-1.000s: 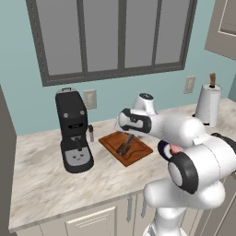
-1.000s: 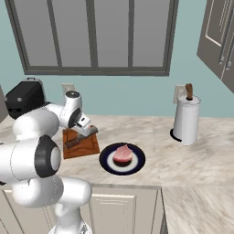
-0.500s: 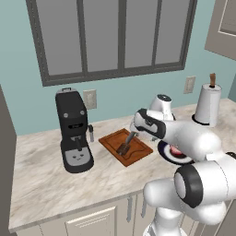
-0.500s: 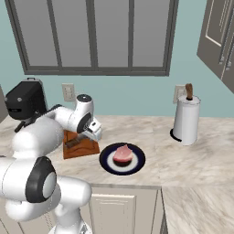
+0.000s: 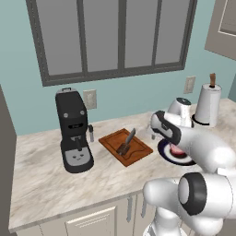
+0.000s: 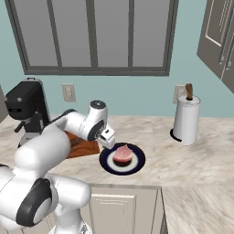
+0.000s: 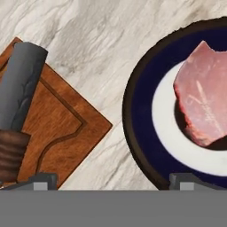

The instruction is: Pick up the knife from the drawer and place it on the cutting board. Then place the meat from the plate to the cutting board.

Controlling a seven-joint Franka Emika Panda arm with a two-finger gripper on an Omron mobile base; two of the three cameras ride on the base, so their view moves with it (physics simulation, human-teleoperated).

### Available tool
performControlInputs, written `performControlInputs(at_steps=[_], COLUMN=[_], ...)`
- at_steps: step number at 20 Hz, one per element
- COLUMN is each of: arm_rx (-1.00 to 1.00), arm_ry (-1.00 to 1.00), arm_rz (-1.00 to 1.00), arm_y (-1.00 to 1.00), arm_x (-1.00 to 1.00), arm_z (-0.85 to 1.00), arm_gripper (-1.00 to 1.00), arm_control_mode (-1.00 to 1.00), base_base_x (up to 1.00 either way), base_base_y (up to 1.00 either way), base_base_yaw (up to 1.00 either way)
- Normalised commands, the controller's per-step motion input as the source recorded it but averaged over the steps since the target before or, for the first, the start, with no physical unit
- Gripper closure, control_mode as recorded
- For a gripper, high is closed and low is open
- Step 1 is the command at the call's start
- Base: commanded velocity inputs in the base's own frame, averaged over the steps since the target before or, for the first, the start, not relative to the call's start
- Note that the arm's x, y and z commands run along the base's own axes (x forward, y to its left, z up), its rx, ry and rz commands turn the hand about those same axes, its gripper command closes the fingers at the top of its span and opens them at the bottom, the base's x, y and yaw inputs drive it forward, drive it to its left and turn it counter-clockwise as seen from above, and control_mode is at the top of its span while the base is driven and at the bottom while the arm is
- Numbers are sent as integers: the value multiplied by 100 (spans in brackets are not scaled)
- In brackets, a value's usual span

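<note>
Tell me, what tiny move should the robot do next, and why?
Probably slide the open pincer sideways until it hangs over the meat, then lower. The knife already lies on the board, so only the meat is left, and it still sits on the plate. The hand view shows the pincer over bare counter between board and plate.

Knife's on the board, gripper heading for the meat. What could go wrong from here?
1. The open gripper hangs between board and plate, not over the meat; closing here would likely catch the rim.
2. The meat sits high on the plate; a shallow pinch may slip.
3. The knife takes up the board's middle, so the meat could land on it.
</note>
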Motion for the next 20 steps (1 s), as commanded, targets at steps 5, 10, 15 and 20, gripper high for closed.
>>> performControlInputs(at_steps=[5,10,15,20], arm_rx=[0,0,0,0], arm_ry=[2,5,7,9], arm_rz=[-5,-6,-5,-3], arm_y=[-55,-41,-36,-25], arm_x=[-15,-1,0,4], arm_z=[0,0,-10,-22], arm_gripper=[-100,-100,-100,-100], arm_control_mode=[-100,-100,-100,-100], base_base_x=[0,0,0,0], base_base_y=[0,0,0,0], base_base_yaw=[0,0,0,0])
